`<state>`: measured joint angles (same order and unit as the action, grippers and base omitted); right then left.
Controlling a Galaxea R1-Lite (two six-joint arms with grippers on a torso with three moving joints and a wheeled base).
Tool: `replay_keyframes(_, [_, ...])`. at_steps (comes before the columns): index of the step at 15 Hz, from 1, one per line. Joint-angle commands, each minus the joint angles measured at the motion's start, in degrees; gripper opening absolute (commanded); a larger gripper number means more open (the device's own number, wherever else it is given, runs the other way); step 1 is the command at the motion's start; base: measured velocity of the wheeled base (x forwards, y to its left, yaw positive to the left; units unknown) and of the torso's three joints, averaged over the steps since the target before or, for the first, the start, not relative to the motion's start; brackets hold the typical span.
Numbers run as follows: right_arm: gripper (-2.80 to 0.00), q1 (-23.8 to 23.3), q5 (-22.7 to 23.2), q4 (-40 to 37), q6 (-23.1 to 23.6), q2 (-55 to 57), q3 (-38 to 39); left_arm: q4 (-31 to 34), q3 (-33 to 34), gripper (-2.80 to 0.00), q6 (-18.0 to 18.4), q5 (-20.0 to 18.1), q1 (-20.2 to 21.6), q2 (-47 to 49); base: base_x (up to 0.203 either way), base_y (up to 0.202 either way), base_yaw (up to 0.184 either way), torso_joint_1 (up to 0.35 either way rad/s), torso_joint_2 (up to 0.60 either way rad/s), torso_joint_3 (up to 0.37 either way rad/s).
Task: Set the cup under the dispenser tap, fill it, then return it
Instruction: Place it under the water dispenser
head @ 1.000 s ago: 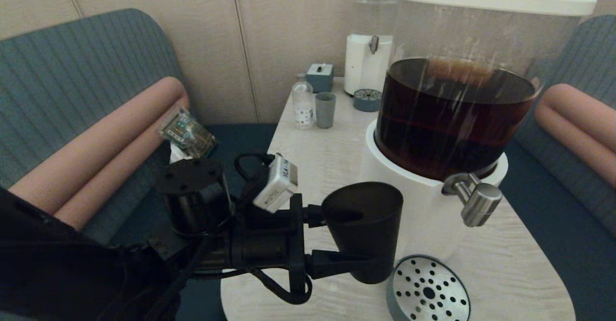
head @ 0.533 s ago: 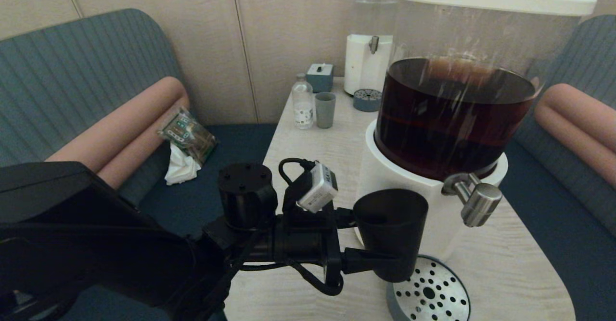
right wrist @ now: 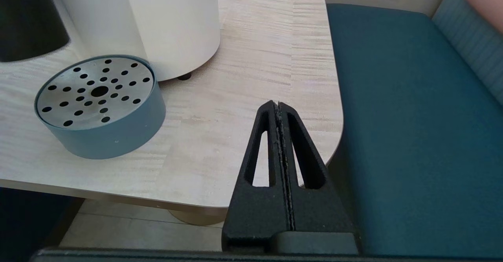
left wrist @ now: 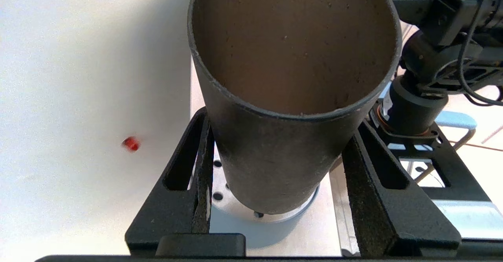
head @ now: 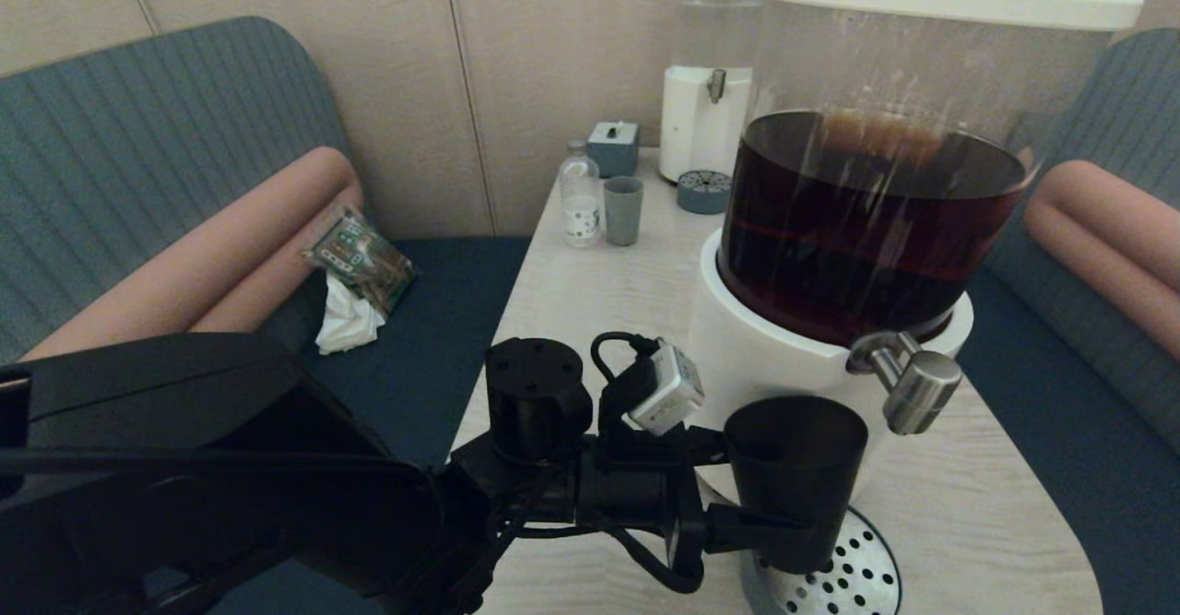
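The small dark tapered plastic cup (head: 795, 481), empty, is pinched by the left gripper (head: 751, 490) just short of the brushed-steel dispenser tap (head: 908, 381), over its perforated drip tray (head: 862, 573); filling and return remain; the right gripper (right wrist: 279, 112), pressed together, is parked nearby.

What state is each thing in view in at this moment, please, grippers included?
Cup: upright, empty, held over the drip tray.
Left gripper: shut on the cup.
Right gripper: shut, empty, by the table's corner.
Dispenser tap: nothing pouring.
Big dispenser: lid on, about half full of dark liquid.
Drip tray: dry.
Grey-green tumbler: upright.
Clear bottle: upright, capped.
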<state>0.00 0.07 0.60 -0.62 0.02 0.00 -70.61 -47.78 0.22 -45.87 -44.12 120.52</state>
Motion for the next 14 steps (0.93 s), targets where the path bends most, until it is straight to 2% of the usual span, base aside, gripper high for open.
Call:
replay_keyframes(1, [-2.8,0.0,0.0,0.0,0.0,-0.3,0.4,-0.5,-1.0,-2.8,-0.1,0.1,-0.9,1.7,0.0,0.0,0.0,0.0,0.0,0.0])
replay_keyframes(7, [-2.8,0.0,0.0,0.0,0.0,-0.3,0.4,-0.9,-2.8,-2.8,-1.1,1.2,-3.0,4.6,0.0,0.0,0.0,0.0,0.0,0.0])
replay_keyframes(14, [-2.8,0.0,0.0,0.0,0.0,-0.3,0.4,-1.0,-4.9,-2.8,-1.3,1.2,-3.1,6.8,0.0,0.0,0.0,0.0,0.0,0.0])
